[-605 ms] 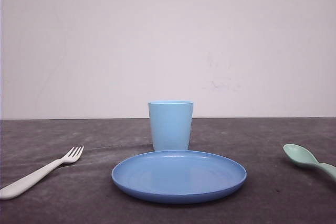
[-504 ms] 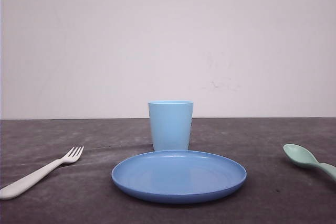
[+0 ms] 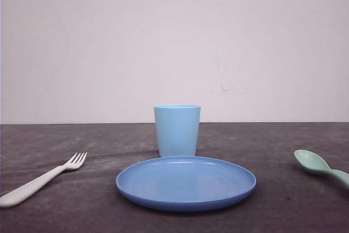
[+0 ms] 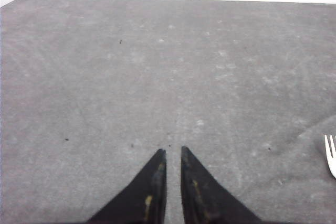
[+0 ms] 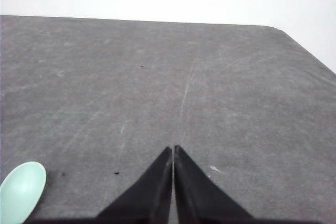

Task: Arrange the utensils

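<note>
A white fork [image 3: 41, 180] lies on the dark table at the left, tines pointing away toward the back. Its tines [image 4: 331, 153] reach into the edge of the left wrist view, well to the side of my left gripper [image 4: 171, 150]. That gripper hovers over bare table, jaws a narrow gap apart with nothing between them. A mint-green spoon [image 3: 319, 166] lies on the right side of the table. Its bowl [image 5: 21, 191] lies off to one side of my right gripper [image 5: 172, 148], which is shut and empty.
A round blue plate [image 3: 185, 203] sits in the middle near the front, with a light blue cup [image 3: 176, 130] upright just behind it. A white wall stands behind the table. Table corners appear in both wrist views.
</note>
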